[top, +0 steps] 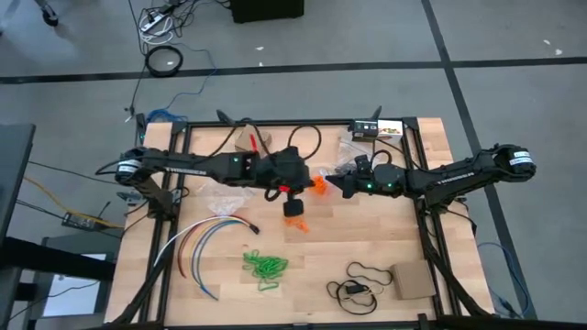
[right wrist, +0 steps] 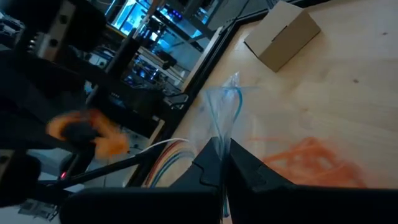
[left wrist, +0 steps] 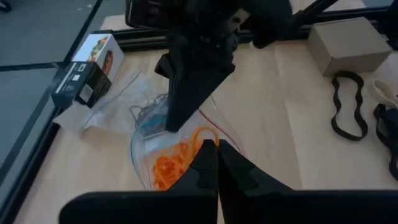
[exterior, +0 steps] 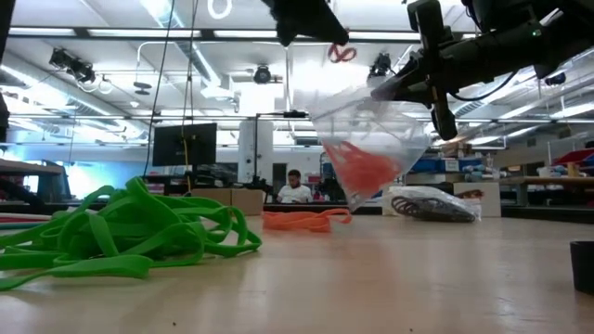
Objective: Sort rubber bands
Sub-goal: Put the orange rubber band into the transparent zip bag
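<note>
Near the middle of the desk (top: 367,247), a little toward twelve o'clock, both arms meet over a clear plastic bag (exterior: 371,139) that hangs lifted off the surface with a clump of orange rubber bands (exterior: 364,172) in its bottom. The right gripper (right wrist: 222,163) reaches in from three o'clock, its fingers closed on the bag's upper edge and holding it up. The left gripper (left wrist: 217,163) comes from nine o'clock, just beside the bag's mouth; its fingers are closed together, and a few orange bands (exterior: 341,53) dangle at their tips above the bag. A few more loose orange bands (exterior: 302,220) lie on the desk beneath and slightly beside the bag. The green rubber bands (top: 264,266) sit in their own heap toward six o'clock, well apart from the bag. A second clear bag holding dark bands (exterior: 432,204) lies flat on the desk beyond the lifted one.
</note>
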Robot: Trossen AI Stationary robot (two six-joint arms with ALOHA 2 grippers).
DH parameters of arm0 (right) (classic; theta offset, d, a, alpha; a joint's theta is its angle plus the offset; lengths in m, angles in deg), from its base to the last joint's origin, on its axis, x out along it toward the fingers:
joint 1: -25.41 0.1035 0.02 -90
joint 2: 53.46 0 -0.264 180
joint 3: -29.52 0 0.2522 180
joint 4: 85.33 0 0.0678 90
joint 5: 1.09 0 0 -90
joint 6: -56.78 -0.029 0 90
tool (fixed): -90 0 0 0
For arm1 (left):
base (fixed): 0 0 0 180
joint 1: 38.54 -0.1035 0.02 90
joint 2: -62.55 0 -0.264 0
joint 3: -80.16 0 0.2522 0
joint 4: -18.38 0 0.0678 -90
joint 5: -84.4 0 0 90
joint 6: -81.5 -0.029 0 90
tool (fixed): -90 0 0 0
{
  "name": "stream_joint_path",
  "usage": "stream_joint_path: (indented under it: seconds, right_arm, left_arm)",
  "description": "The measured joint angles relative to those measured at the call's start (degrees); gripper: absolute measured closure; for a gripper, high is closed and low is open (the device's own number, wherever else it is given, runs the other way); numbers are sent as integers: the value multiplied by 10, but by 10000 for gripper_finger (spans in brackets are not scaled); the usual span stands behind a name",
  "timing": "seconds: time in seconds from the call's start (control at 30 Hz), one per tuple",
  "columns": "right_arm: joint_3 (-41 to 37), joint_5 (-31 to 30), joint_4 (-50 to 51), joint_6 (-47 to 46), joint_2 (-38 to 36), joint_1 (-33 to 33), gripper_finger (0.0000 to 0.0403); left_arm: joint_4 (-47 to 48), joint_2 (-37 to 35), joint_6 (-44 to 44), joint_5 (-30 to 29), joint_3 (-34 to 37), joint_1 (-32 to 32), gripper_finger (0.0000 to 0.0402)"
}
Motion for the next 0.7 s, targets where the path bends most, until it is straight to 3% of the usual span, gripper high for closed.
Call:
stream_joint_path:
  seconds: [0.23, 0.37, 0.7]
  right_arm:
    - [0, 0, 0, -6, 0, 0, 399]
    - [0, 0, 0, -6, 0, 0, 399]
    - [0, 1, 0, -2, 0, 0, 399]
  left_arm:
    - [-18, 67, -32, 8, 1, -3, 401]
    - [-16, 92, -52, -30, 2, -2, 387]
    - [-12, 41, -67, -42, -1, 1, 246]
